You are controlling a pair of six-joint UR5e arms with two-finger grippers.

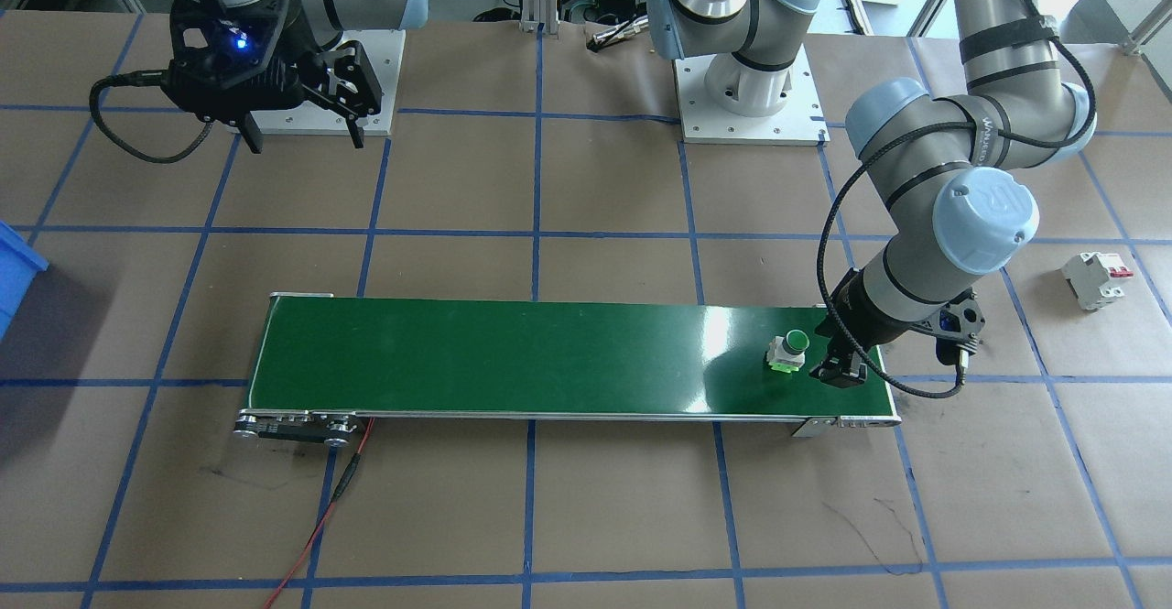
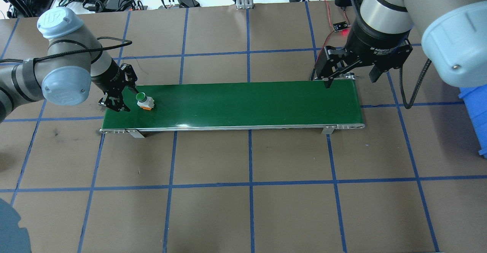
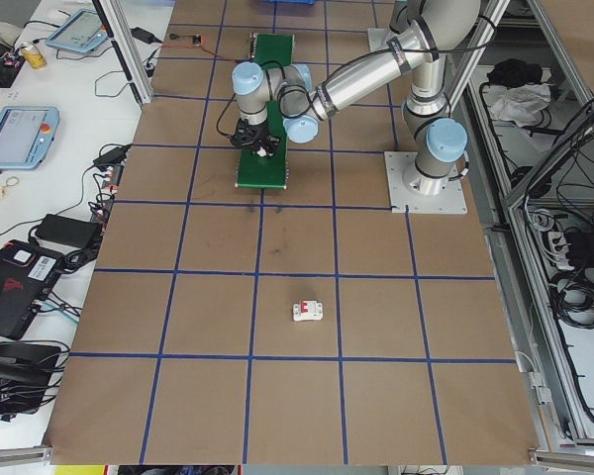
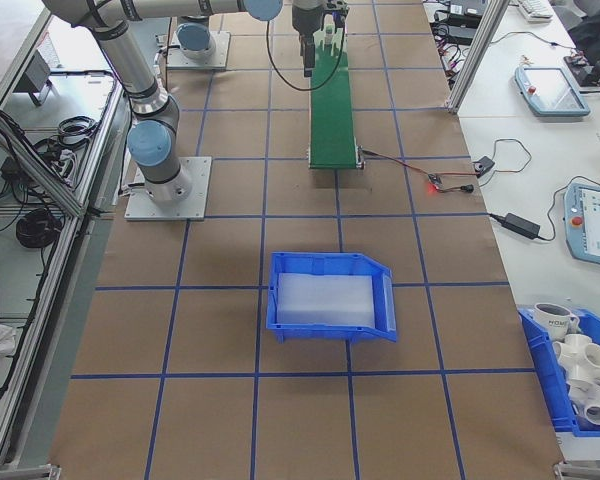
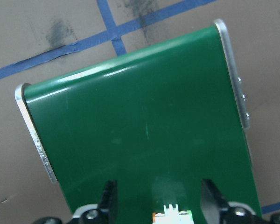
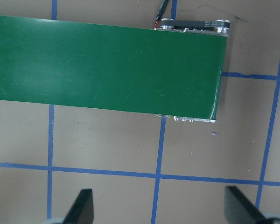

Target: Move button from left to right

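The button (image 2: 144, 100), with its dark-green cap, white body and light-green and orange base, stands upright on the green conveyor belt (image 2: 247, 101) near the robot's left end; it also appears as the button (image 1: 788, 351). My left gripper (image 2: 126, 98) sits low right beside it, open. In the left wrist view its fingers (image 5: 110, 196) stand apart, and the button (image 5: 171, 213) shows at the bottom edge between them. My right gripper (image 2: 349, 78) hangs open above the belt's other end, holding nothing; its fingers (image 6: 84, 206) spread wide over the brown table.
A grey-white circuit breaker (image 1: 1096, 279) with a red lever lies on the table beyond the belt's left end. A blue bin (image 4: 330, 295) stands past the right end. A red wire (image 1: 320, 517) runs from the belt's motor end. Blue tape lines grid the table.
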